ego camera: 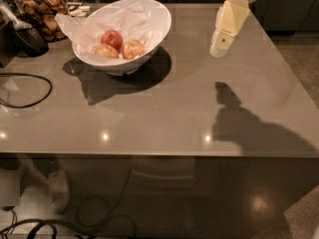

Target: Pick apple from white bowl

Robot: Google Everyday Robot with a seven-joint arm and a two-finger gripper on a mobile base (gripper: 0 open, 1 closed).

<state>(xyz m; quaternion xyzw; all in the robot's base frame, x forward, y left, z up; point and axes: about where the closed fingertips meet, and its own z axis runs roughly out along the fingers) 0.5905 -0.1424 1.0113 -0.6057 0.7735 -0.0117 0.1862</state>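
The white bowl [159,30] stands at the back left of the grey table and is lined with crumpled white paper. Three apples lie in it: the yellow-orange, red-blushed apple [133,49] on the right, a deep red apple [112,38] behind it, and a paler yellowish apple [105,51] on the left. My gripper [220,48] hangs in the air to the right of the bowl, above the table, pointing down and a little left. It holds nothing and is well apart from the bowl.
A glass jar of brown snacks [42,9] stands at the back left beside a dark object [25,36]. A black cable [30,91] loops on the table's left side. The table's front edge [159,156] runs across the middle of the view.
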